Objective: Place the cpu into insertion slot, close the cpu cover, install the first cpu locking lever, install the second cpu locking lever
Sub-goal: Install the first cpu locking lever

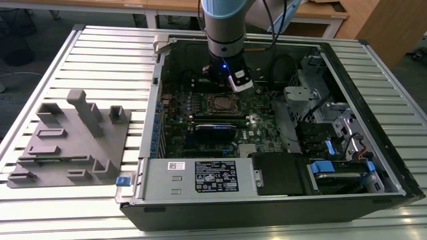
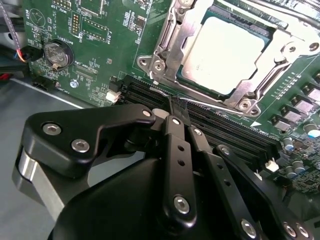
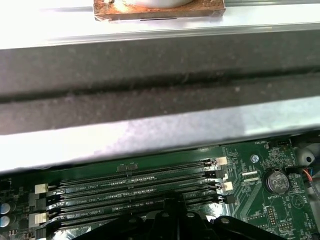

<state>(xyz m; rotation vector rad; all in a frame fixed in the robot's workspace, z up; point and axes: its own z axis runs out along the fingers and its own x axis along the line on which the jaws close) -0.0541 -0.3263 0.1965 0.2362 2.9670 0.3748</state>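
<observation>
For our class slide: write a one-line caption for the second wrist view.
Gripper shut beside the socket, cpu seated under the cpu cover.

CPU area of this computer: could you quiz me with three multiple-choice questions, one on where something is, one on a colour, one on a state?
1. Where is the cpu? A in the insertion slot; B on a grey tray; C outside the case.
2. The motherboard is: A blue; B green; C red.
3. The cpu cover is: A standing upright; B removed; C lying down around the cpu.
Answers: 1 A, its silver top sits inside the socket rim. 2 B, the board is green in both wrist views. 3 C, the frame lies flat along its edges.
</observation>
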